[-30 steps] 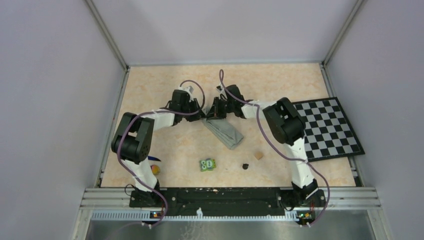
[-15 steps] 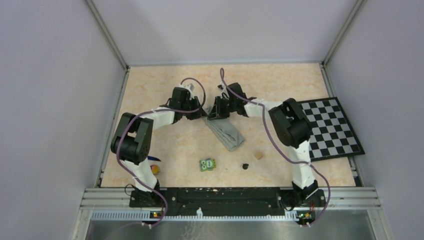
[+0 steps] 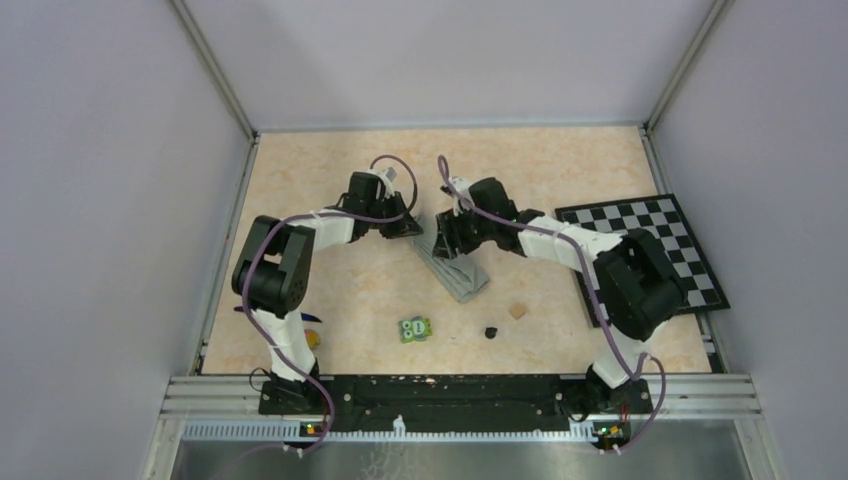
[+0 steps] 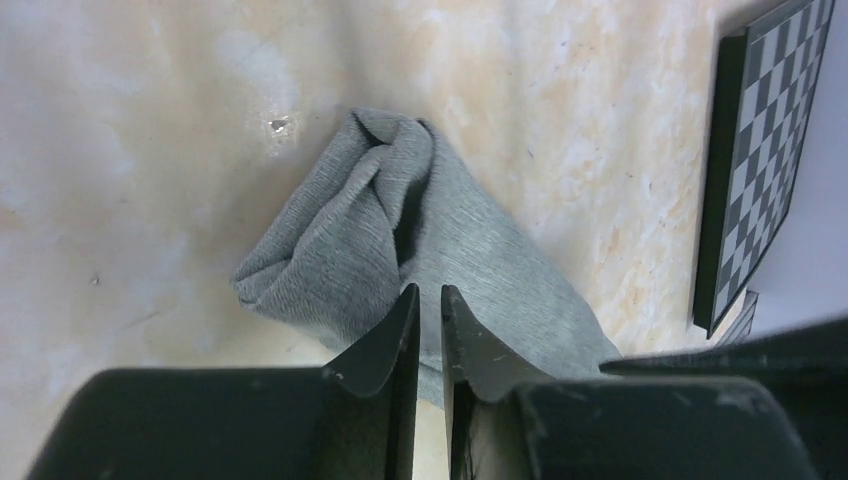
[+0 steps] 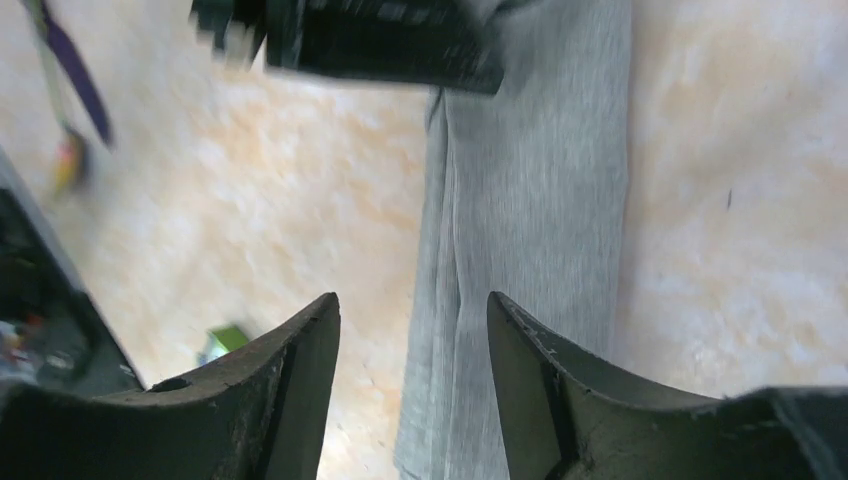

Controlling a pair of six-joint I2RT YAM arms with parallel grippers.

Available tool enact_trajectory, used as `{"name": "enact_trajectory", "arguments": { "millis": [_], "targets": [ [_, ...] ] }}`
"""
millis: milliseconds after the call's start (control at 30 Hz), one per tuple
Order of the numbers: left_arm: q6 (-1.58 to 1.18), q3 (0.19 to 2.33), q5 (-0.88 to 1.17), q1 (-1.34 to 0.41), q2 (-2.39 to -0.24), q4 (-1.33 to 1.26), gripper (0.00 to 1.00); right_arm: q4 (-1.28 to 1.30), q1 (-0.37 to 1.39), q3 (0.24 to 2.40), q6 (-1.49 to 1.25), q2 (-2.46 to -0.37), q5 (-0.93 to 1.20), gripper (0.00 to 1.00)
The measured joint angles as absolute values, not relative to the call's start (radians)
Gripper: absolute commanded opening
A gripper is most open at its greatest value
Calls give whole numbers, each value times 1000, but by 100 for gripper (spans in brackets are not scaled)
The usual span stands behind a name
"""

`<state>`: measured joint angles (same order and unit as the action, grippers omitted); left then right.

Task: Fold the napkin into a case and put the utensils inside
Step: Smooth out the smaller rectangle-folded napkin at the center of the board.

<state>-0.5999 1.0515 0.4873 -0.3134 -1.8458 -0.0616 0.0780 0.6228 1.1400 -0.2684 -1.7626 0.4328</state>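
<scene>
Grey napkin [image 3: 462, 275], folded to a narrow strip, lies near centre of table [image 3: 560, 170], running 11 to 5 o'clock. R gripper [image 5: 410, 298] hangs wide open above it, empty. L gripper [image 4: 430, 290] at its 11 o'clock end, jaws nearly together, can't tell if pinching cloth.

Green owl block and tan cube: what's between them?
One small black object, nearer the tan cube than the green owl block; the top external view shows it.
</scene>
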Motion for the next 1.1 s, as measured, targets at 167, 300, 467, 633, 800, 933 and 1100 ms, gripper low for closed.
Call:
{"name": "enact_trajectory", "arguments": {
  "millis": [167, 300, 467, 633, 800, 933, 1100],
  "targets": [
    [-604, 1069, 506, -307, -1925, -67, 13, 100, 738, 1033, -106, -1694, 231, 56],
    [-603, 1088, 517, -297, -1947, -72, 12, 130, 792, 1026, -16, -1690, 118, 55],
    [-603, 1093, 533, -289, -1958, -80, 20, 160, 812, 1048, 37, -1708, 2, 52],
    [-609, 1092, 555, -290, -1949, -86, 39, 170, 853, 1072, 63, -1768, -64, 36],
    [-618, 1008, 486, -288, -1808, -37, 44, 175, 867, 1075, 65, -1789, -98, 13],
    [-666, 931, 443, -286, -1651, 19, 42, 163, 867, 1075, 44, -1789, -110, 0],
    [-780, 772, 513, -298, -1607, -54, 38, 155, 867, 1075, -1, -1789, -112, 0]
  ]
}}
